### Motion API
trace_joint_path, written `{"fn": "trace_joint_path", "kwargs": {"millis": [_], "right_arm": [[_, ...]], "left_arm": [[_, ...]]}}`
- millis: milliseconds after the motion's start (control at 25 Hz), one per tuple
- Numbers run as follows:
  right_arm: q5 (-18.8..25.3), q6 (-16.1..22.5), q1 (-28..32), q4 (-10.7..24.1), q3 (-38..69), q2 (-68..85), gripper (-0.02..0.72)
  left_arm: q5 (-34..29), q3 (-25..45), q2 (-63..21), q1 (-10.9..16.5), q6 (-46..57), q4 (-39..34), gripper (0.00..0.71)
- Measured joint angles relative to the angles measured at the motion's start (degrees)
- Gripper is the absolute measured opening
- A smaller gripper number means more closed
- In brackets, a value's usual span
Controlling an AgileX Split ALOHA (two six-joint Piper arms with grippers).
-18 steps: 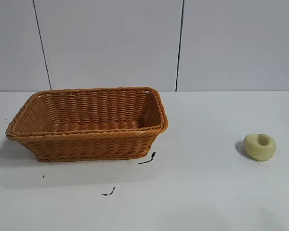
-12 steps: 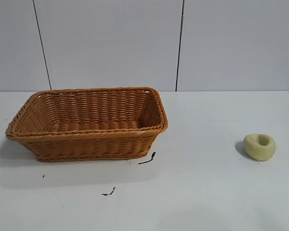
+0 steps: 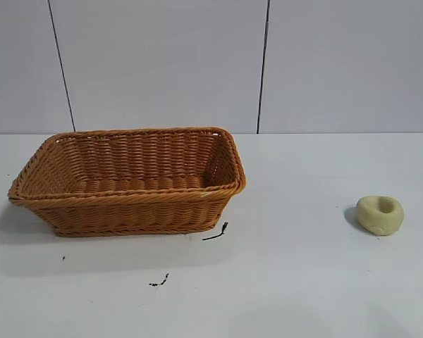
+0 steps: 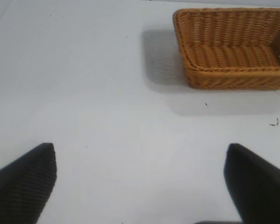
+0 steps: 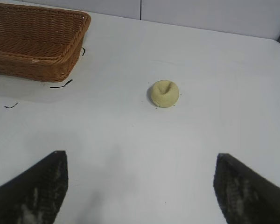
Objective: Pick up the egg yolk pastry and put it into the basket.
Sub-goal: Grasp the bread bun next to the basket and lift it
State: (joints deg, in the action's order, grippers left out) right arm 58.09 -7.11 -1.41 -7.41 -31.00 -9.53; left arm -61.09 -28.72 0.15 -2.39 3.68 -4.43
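The egg yolk pastry is a small pale yellow-green lump with a dimple. It lies on the white table at the right, apart from the basket. It also shows in the right wrist view. The basket is large, orange-brown wicker, and stands empty at the left. It shows in the left wrist view and in the right wrist view. Neither arm shows in the exterior view. My left gripper is open over bare table, short of the basket. My right gripper is open and empty, short of the pastry.
Small black marks lie on the table in front of the basket, with another nearer. A grey panelled wall stands behind the table. The table's edge and corner show beyond the pastry in the right wrist view.
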Motion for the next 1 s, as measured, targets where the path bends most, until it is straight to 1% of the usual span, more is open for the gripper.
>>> {"fn": "trace_joint_path", "kwargs": {"millis": [160, 400, 640, 1000], "right_arm": [[-0.46, 0.25, 0.0, 0.0, -4.67, -13.69, 0.691], [-1.12, 1.06, 0.0, 0.0, -15.1, -36.87, 0.694], [-3.16, 1.52, 0.0, -0.01, -25.87, -58.17, 0.694], [-5.18, 0.76, 0.0, -0.16, -41.23, -85.65, 0.694]], "left_arm": [[0.0, 0.0, 0.0, 0.0, 0.0, 0.0, 0.696], [0.0, 0.0, 0.0, 0.0, 0.0, 0.0, 0.696], [0.0, 0.0, 0.0, 0.0, 0.0, 0.0, 0.696], [0.0, 0.0, 0.0, 0.0, 0.0, 0.0, 0.696]]}}
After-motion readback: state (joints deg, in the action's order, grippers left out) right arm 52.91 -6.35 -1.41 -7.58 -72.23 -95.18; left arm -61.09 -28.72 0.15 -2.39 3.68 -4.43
